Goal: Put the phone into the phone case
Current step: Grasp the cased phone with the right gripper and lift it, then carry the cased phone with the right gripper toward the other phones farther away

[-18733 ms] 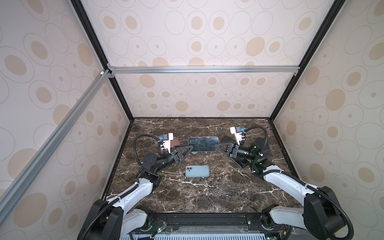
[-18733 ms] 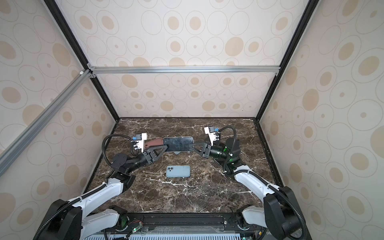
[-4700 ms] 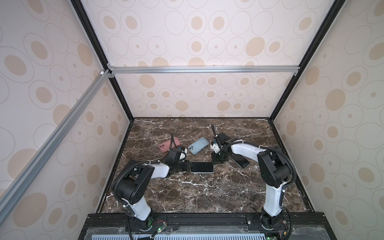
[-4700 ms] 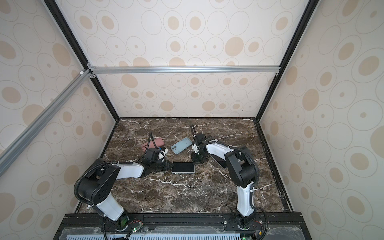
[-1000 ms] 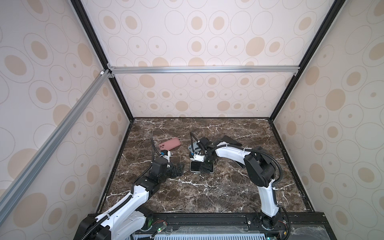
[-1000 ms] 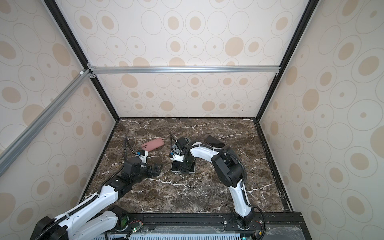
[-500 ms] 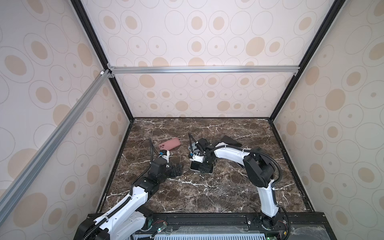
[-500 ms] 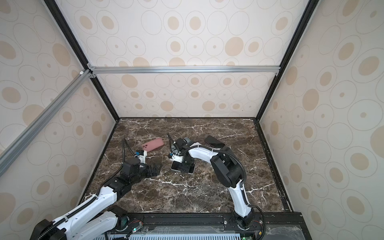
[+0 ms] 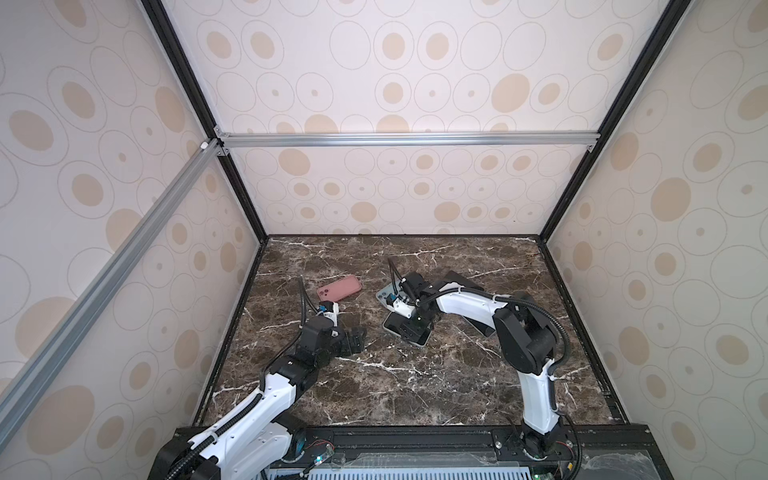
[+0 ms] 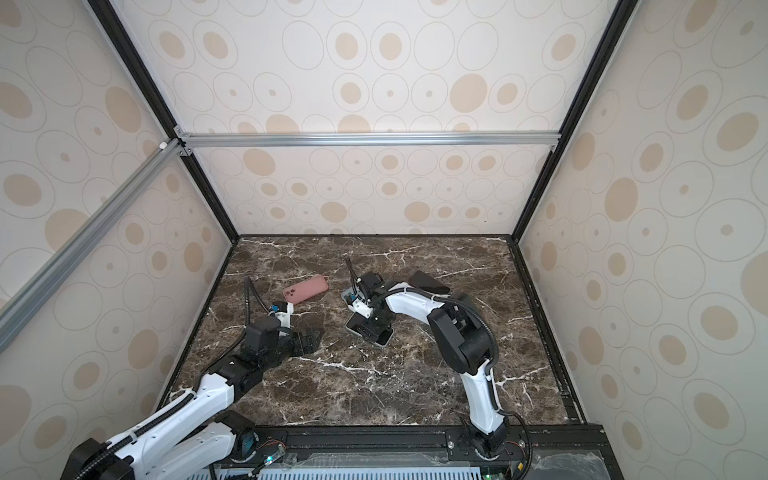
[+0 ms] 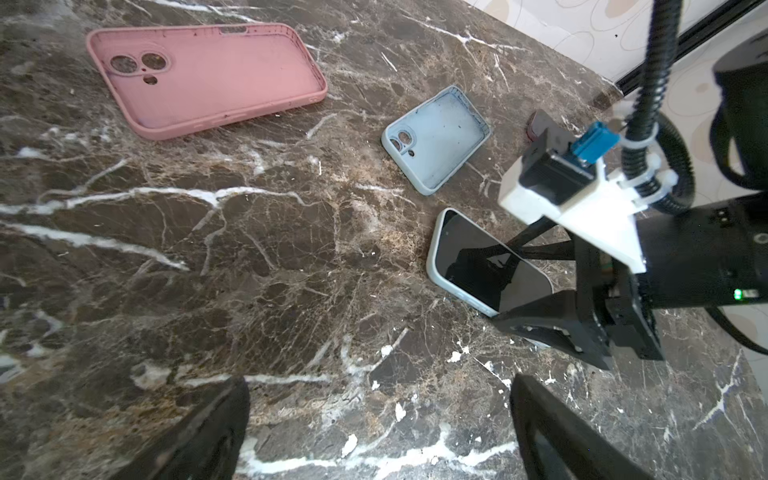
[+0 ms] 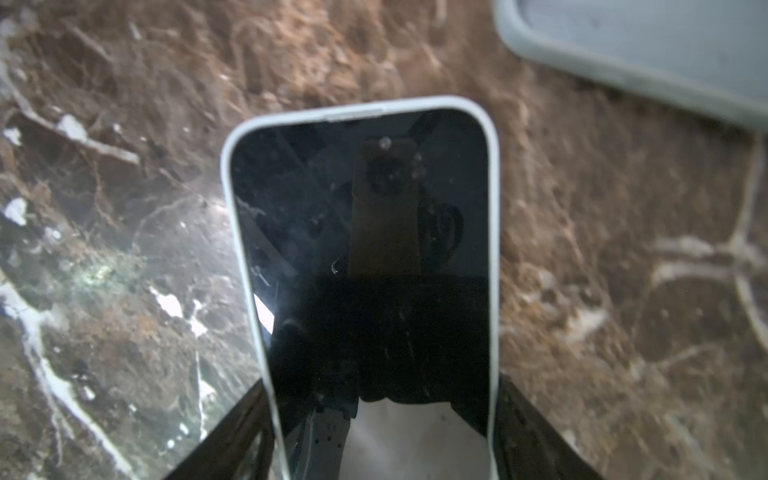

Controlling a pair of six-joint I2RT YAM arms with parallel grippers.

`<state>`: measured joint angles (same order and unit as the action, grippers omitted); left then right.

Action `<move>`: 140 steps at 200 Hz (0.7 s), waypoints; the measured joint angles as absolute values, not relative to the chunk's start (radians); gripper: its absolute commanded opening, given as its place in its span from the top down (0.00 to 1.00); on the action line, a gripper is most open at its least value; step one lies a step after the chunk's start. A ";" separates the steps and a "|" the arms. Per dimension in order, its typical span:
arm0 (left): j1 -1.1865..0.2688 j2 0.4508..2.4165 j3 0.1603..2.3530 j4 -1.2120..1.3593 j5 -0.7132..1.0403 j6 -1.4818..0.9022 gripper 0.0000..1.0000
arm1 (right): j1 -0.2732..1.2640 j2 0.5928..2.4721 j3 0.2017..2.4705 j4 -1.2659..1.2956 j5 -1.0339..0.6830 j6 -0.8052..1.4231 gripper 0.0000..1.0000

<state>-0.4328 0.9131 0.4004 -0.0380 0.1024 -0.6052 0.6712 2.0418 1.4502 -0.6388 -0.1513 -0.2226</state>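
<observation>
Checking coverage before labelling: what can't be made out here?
blue case: mostly behind the right arm's camera in both top views; cut by the frame edge in the right wrist view.
phone: one end under the right gripper in both top views; runs off-frame in the right wrist view.
dark flat item behind the right arm: too small to identify in both top views.

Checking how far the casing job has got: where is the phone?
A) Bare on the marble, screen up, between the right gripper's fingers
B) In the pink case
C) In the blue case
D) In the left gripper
A: the phone lies screen up on the marble, the right gripper closed on its sides; the blue case and pink case lie empty; the left gripper holds nothing.
</observation>
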 measured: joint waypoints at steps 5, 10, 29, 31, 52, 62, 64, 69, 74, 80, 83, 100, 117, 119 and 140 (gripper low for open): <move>-0.433 0.913 0.400 -0.038 0.103 -0.605 0.03 | 0.659 2.033 1.441 -0.638 -0.160 -0.207 0.88; -0.433 0.913 0.400 -0.037 0.103 -0.605 0.03 | 0.645 2.022 1.431 -0.636 -0.168 -0.189 0.89; -0.432 0.913 0.400 -0.029 0.105 -0.605 0.03 | 0.591 1.975 1.403 -0.628 -0.186 -0.134 0.91; -0.432 0.913 0.399 -0.028 0.106 -0.605 0.03 | 0.585 1.969 1.400 -0.627 -0.187 -0.130 0.91; -0.432 0.918 0.398 -0.016 0.109 -0.605 0.03 | 0.530 1.905 1.386 -0.617 -0.188 -0.081 0.93; -0.432 0.921 0.398 -0.014 0.111 -0.604 0.03 | 0.508 1.877 1.385 -0.611 -0.183 -0.062 0.94; -0.432 0.922 0.398 -0.013 0.111 -0.604 0.03 | 0.503 1.872 1.385 -0.610 -0.181 -0.058 0.94; -0.432 0.923 0.398 -0.013 0.112 -0.604 0.03 | 0.495 1.861 1.385 -0.608 -0.178 -0.049 0.95; -0.432 0.924 0.398 -0.013 0.112 -0.604 0.03 | 0.485 1.849 1.385 -0.606 -0.172 -0.043 0.95; -0.432 0.925 0.398 -0.013 0.113 -0.604 0.03 | 0.473 1.837 1.385 -0.605 -0.163 -0.033 0.95; -0.432 0.925 0.398 -0.013 0.113 -0.604 0.03 | 0.468 1.832 1.385 -0.605 -0.160 -0.030 0.95; -0.431 0.925 0.398 -0.013 0.115 -0.599 0.03 | 0.434 1.805 1.377 -0.602 -0.136 -0.007 0.95; -0.429 0.924 0.398 -0.013 0.119 -0.593 0.03 | 0.395 1.787 1.363 -0.603 -0.115 0.016 0.95; -0.429 0.923 0.398 -0.013 0.119 -0.593 0.03 | 0.388 1.785 1.361 -0.603 -0.112 0.018 0.95; -0.427 0.922 0.397 -0.013 0.125 -0.588 0.03 | 0.331 1.768 1.341 -0.606 -0.085 0.044 0.95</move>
